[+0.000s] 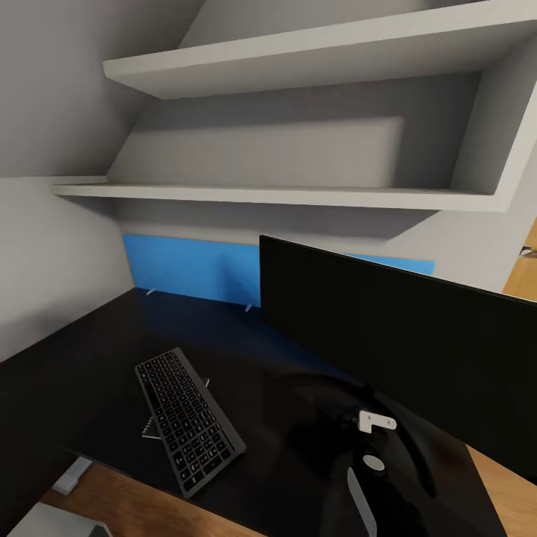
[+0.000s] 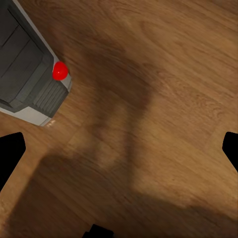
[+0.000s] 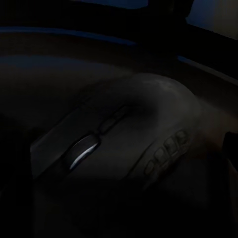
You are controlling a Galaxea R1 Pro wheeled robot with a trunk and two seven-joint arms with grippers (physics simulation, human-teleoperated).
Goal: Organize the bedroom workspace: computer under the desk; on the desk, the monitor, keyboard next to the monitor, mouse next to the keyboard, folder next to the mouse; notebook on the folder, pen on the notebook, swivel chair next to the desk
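The keyboard [image 1: 189, 421] lies on the black tabletop [image 1: 67, 388] left of the monitor [image 1: 403, 350]. The mouse [image 3: 119, 148] sits right before the right jaws, grip unclear. The left jaws are spread above the wooden floor [image 2: 163, 99].

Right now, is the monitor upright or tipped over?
Upright: the monitor stands on the desk, its screen vertical, beside the keyboard.

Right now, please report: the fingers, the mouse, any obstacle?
Left fingers open over wooden floor. Right fingers close at mouse, grip unclear. Keyboard and monitor on desk.
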